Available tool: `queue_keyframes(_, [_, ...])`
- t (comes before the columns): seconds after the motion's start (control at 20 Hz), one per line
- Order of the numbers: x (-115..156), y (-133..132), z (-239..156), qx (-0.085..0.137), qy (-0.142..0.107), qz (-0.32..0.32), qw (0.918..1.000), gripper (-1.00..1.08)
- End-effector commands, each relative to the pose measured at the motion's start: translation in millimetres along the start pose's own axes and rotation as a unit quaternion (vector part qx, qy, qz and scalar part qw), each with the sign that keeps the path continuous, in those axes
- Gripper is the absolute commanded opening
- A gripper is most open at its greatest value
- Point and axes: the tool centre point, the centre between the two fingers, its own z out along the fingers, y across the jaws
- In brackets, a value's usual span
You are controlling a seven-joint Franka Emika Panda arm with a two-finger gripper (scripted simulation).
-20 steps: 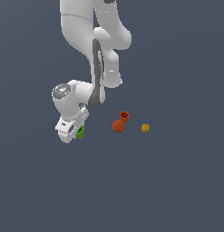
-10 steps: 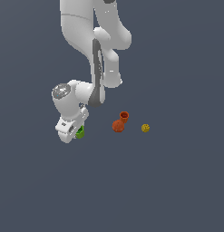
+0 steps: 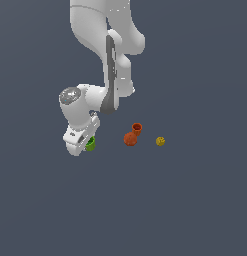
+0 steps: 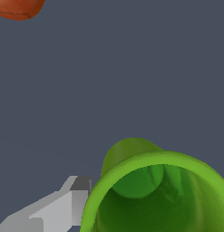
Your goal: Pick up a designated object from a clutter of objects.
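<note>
The designated object, a bright green cup [image 3: 90,144], sits at the exterior view's left of the clutter, partly covered by my white gripper [image 3: 86,143]. In the wrist view the green cup [image 4: 154,195] fills the lower right of the frame, its darker hollow facing the camera. One grey finger [image 4: 70,204] presses against the outside of its rim; the other finger is hidden behind the cup. The gripper looks shut on the cup. The orange-red cup [image 3: 137,128], the orange-red lump [image 3: 129,139] and the yellow lump [image 3: 160,141] lie apart, toward the exterior view's right.
The things rest on a plain dark grey floor [image 3: 195,200]. The white arm [image 3: 107,55] comes down from above. An edge of an orange-red thing [image 4: 18,9] shows in a corner of the wrist view.
</note>
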Motion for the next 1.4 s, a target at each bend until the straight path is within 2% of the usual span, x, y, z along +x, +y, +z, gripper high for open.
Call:
queue_keyframes(0.0, [8.5,-1.8,-13.5,-0.001,0.0,0.0,1.0,-1.0])
queue_keyframes(0.3, [38.4,-10.4,-58.5,0.0,-0.001,-0.001,1.0,-1.0])
queue_keyframes(1.35, [171.2,-42.4,-263.9,0.001,0.001,-0.002,1.0,-1.0])
